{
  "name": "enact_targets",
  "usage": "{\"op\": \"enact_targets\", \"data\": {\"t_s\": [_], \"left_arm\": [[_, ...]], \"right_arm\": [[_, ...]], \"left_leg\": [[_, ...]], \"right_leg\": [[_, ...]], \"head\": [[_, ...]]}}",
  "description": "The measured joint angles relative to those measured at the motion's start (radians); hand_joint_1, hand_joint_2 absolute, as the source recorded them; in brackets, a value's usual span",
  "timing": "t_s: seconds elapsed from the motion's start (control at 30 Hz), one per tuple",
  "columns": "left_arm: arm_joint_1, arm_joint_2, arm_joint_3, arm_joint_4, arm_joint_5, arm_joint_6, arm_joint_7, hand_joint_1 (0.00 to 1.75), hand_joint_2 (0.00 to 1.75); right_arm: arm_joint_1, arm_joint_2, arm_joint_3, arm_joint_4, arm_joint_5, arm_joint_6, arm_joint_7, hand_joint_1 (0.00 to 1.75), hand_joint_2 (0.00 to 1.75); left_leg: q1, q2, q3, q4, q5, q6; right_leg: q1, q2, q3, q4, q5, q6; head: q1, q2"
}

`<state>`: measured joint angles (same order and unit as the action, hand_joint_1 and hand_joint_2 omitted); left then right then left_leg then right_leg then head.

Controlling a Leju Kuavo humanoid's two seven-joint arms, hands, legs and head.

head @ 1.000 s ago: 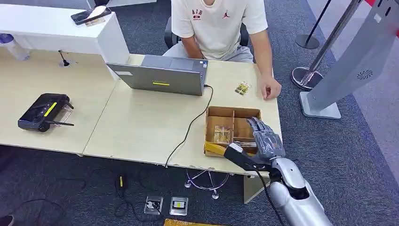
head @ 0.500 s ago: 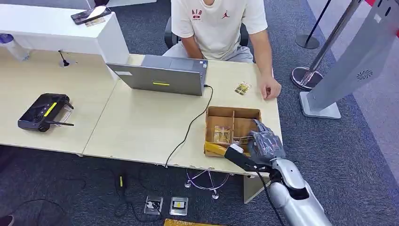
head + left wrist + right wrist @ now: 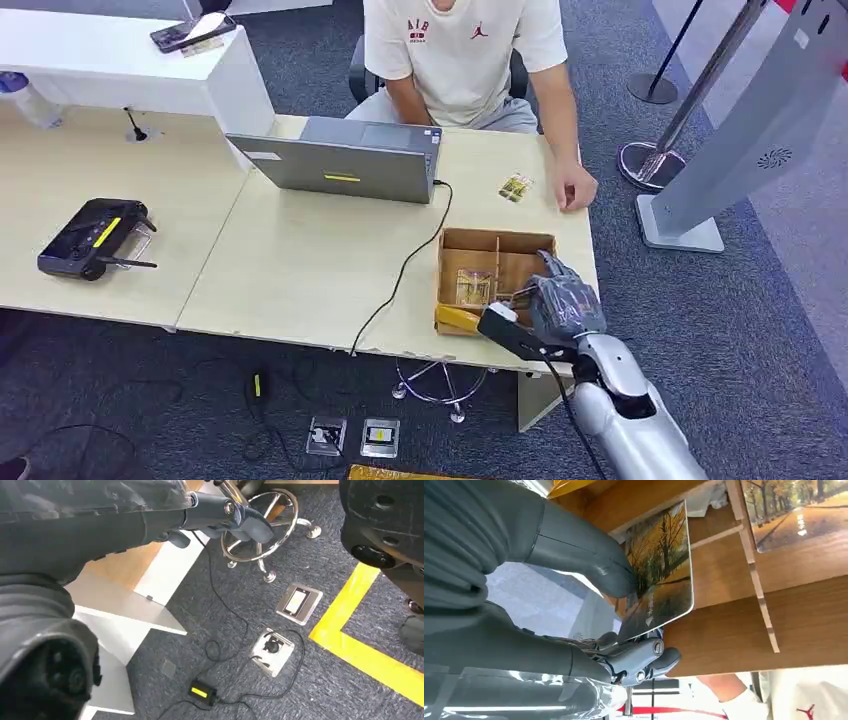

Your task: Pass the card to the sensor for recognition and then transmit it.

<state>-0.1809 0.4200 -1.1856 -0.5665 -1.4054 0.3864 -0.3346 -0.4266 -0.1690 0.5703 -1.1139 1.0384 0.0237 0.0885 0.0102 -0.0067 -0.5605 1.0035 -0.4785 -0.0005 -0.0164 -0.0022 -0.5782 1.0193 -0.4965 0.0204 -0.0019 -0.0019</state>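
card point(image 3: 659, 570) pinched between thumb and fingers of right hand point(image 3: 562, 300), just above the cardboard box point(image 3: 462, 240) on the desk. thin, stiff, glossy, probably light and slippery; best kept held near one edge, printed face free for the sensor. left hand point(image 3: 45, 645) too close to judge.

Even, bright indoor light, soft shadows under the counter point(image 3: 300, 270). Head view sharp throughout. In both wrist views the near hand point(image 3: 549, 605) is large and blurred; background stays reasonably clear
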Motion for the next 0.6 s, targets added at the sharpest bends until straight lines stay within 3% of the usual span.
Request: {"op": "enact_targets", "data": {"t_s": [0.37, 0.6], "left_arm": [[0.0, -0.005, 0.0, 0.003, 0.003, -0.001, 0.0, 0.0, 0.0], [0.0, -0.002, 0.0, 0.005, 0.004, 0.007, -0.002, 0.0, 0.0]], "right_arm": [[-0.025, 0.006, -0.006, 0.017, -0.019, -0.098, 0.002, 1.75, 1.75], [-0.068, -0.014, -0.056, -0.02, -0.027, -0.113, 0.018, 1.75, 1.75]], "left_leg": [[0.0, 0.0, 0.0, 0.0, 0.0, 0.0], [0.0, 0.0, 0.001, 0.0, 0.0, 0.0]], "right_leg": [[0.0, 0.0, 0.0, 0.0, 0.0, 0.0], [0.0, 0.0, 0.0, 0.0, 0.0, 0.0]], "head": [[0.0, 0.0], [0.0, 0.0]]}}
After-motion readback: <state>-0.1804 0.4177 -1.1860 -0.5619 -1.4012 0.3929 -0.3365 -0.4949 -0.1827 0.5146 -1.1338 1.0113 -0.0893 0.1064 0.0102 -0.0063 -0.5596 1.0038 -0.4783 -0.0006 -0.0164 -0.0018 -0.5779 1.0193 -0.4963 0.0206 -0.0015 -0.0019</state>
